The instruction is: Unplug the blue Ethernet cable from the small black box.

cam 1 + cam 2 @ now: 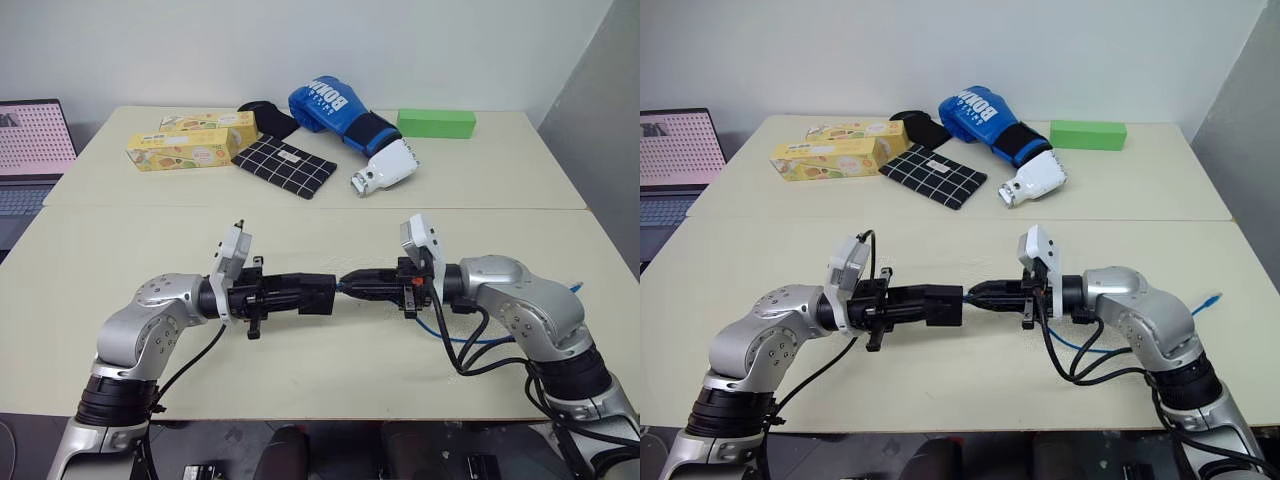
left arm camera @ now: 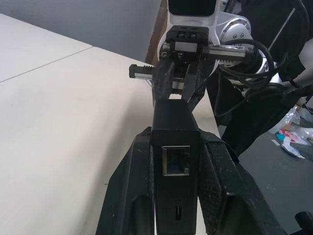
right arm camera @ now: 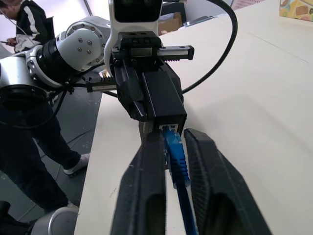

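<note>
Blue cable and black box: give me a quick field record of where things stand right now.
box: small black box held above the table, clamped in the left gripper
cable: blue cable plug still seated in the box's port
right gripper: fingers either side of the plug
free port: empty socket on the box's opposite end

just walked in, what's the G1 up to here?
It's unplugging a cable above the table. The left end effector is shut on the small black box, holding it level. The right end effector faces it, its fingers on either side of the blue Ethernet cable at its plug, which is still seated in the box's port. Not unplugged yet.
</note>
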